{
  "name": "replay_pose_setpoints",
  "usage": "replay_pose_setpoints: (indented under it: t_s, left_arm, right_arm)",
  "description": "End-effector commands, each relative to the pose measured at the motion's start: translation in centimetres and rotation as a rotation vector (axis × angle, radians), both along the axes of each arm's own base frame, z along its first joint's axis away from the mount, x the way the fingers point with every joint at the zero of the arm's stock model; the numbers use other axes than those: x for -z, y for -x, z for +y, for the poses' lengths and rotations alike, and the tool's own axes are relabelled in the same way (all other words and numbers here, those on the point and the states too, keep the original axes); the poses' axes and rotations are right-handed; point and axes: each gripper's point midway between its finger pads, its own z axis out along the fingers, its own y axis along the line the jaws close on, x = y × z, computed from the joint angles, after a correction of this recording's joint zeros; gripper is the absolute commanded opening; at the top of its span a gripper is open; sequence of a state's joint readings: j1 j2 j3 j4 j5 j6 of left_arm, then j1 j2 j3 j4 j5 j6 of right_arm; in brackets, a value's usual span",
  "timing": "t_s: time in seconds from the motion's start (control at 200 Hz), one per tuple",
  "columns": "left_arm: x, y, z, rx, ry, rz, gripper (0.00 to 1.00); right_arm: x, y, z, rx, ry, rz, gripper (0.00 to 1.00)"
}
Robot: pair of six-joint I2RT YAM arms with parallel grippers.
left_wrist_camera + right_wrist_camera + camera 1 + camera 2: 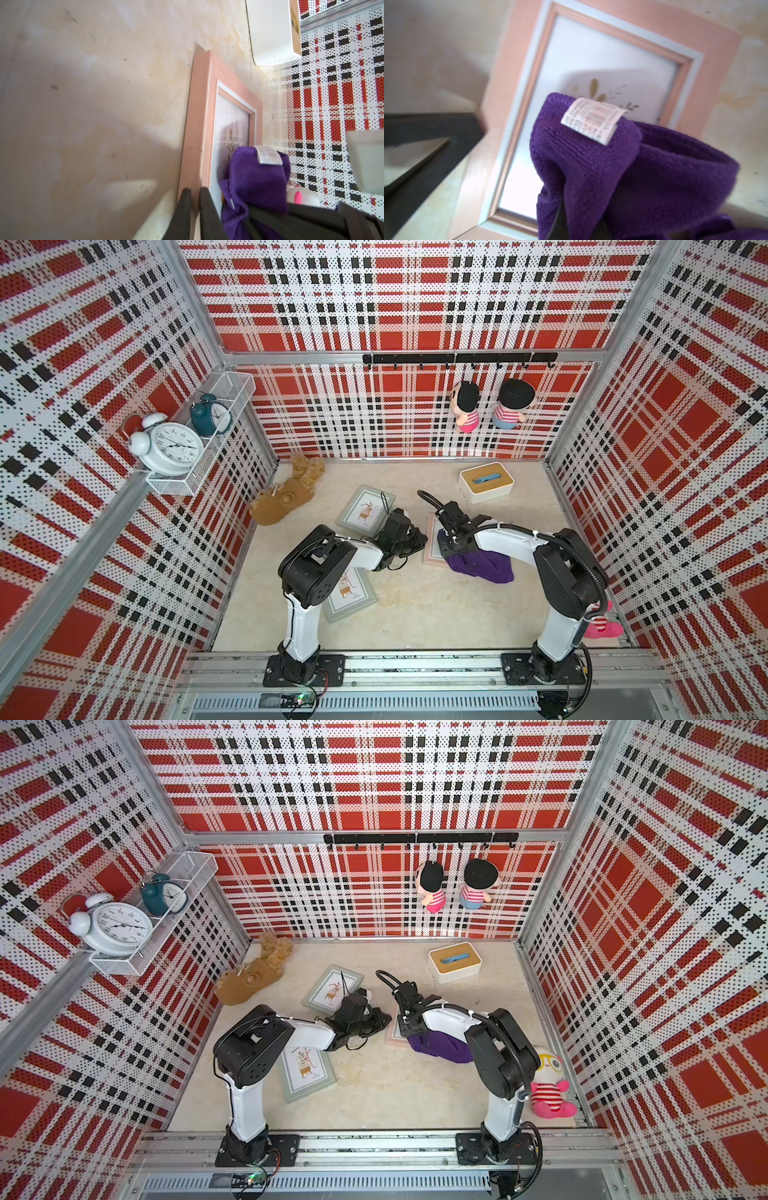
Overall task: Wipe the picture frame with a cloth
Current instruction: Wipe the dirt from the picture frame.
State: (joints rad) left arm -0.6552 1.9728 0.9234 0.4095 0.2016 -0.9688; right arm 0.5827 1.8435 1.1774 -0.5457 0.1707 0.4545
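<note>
**Picture frame pinned at its left rim, cloth bunched over its near end**

Picture frame (pixel 432 551), the pink one, is lying flat on the worktop (pixel 415 614) between the two hands. Its long axis is running from the robot's side toward the back wall.

Left hand (pixel 417 540) is gripping the frame's left rim, nearly closed. In the left wrist view its fingers (pixel 185 209) are straddling the pink edge.

Right hand (pixel 451 545) is clamping nearly closed on the purple cloth (pixel 482 565). The cloth is bunching around it over the frame's nearer, right-hand part and trailing off onto the worktop.

Bare glass (pixel 591 62) is lying beyond the cloth, away from the robot, so the coming stroke is likely heading along the long axis toward the far end. Right arm is the one placed for it; left looks to be only steadying.

Both top views are hiding most of the frame under the wrists. Right wrist view is showing the uncovered glass and the white tag (pixel 591 120) facing up. Whether the cloth is pressing on the glass or hanging just above it, cannot tell.
</note>
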Motion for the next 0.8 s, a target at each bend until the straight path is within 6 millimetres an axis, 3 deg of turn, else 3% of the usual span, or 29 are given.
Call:
replay_pose_setpoints:
  t_s: [0.0, 0.115, 0.17, 0.225, 0.321, 0.431, 0.541, 0.711, 0.797]
  left_arm:
    - [7.5, 4.5, 3.2, -0.008, -0.179, 0.224, 0.12]
    - [7.3, 4.9, 2.6, 0.001, -0.171, 0.224, 0.12]
    - [7.3, 4.9, 2.5, -0.002, -0.167, 0.224, 0.12]
    - [7.1, 4.8, 2.5, -0.004, -0.166, 0.221, 0.12]
    - [6.7, 4.7, 2.4, -0.004, -0.161, 0.213, 0.12]
    - [6.7, 4.7, 2.5, -0.008, -0.164, 0.212, 0.12]
    - [6.8, 4.7, 2.7, -0.016, -0.167, 0.214, 0.11]
    - [6.5, 4.7, 2.8, -0.012, -0.165, 0.208, 0.11]
    - [5.8, 4.5, 2.4, 0.003, -0.152, 0.192, 0.12]
  right_arm:
    - [2.2, -0.5, -0.3, 0.0, 0.077, 0.071, 0.0]
    - [2.2, 0.8, 5.6, -0.116, -0.029, 0.088, 0.0]
    - [2.7, 2.2, 7.0, -0.142, -0.077, 0.122, 0.0]
    - [3.1, 3.6, 7.1, -0.152, -0.105, 0.151, 0.0]
    - [3.2, 5.4, 5.2, -0.143, -0.078, 0.169, 0.0]
    - [3.3, 5.5, 0.7, -0.087, 0.021, 0.165, 0.0]
    - [2.7, 2.6, -4.5, 0.054, 0.135, 0.106, 0.0]
    - [-1.5, -2.9, -6.4, 0.186, 0.152, -0.055, 0.0]
    - [-3.7, -4.4, -7.8, 0.262, 0.168, -0.127, 0.0]
